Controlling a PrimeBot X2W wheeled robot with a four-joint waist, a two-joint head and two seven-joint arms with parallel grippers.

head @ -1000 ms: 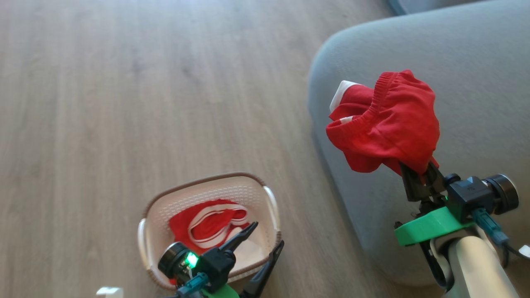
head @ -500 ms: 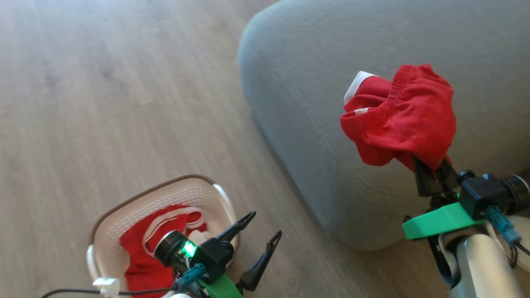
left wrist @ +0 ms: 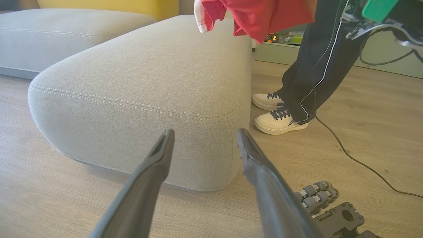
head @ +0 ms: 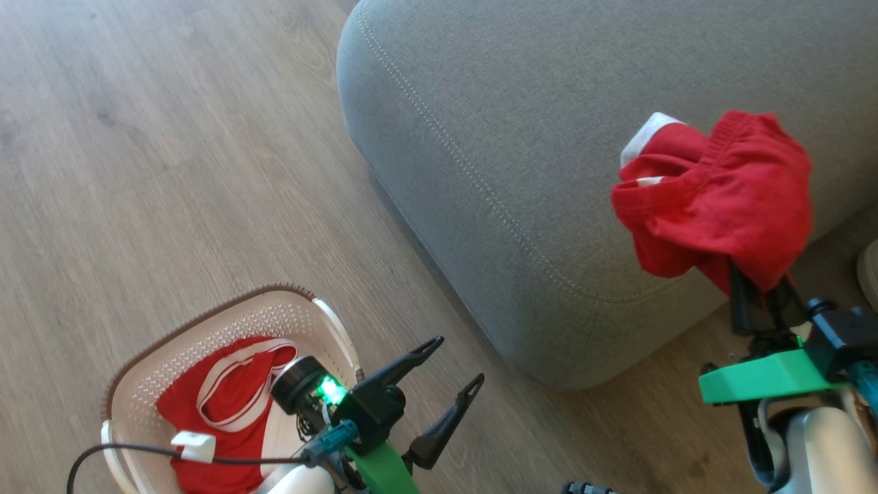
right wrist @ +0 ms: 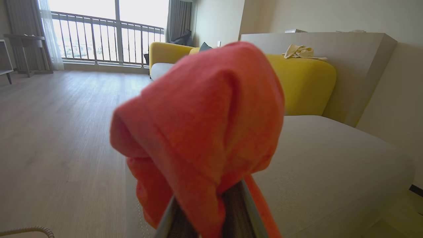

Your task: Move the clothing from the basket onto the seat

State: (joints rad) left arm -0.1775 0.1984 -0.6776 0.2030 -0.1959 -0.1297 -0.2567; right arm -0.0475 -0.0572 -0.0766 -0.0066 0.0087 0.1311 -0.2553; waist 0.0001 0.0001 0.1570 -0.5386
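The right tool [head: 760, 302] is gripping a red garment [head: 720, 199] tightly, holding it over the seat [head: 521, 137] edge, while the left tool [head: 459, 358] is hanging wide open, empty, beside the basket [head: 206, 319] containing more clothing [head: 206, 412].

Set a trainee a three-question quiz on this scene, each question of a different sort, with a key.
1. True or false: the left gripper is shut on cloth.
2. The right gripper is shut on: A. a red garment; B. a white towel; C. nothing.
3. Fill in: the striped garment lies in the ___.
Key: 1 false, it is open and empty; 2 A; 3 basket.
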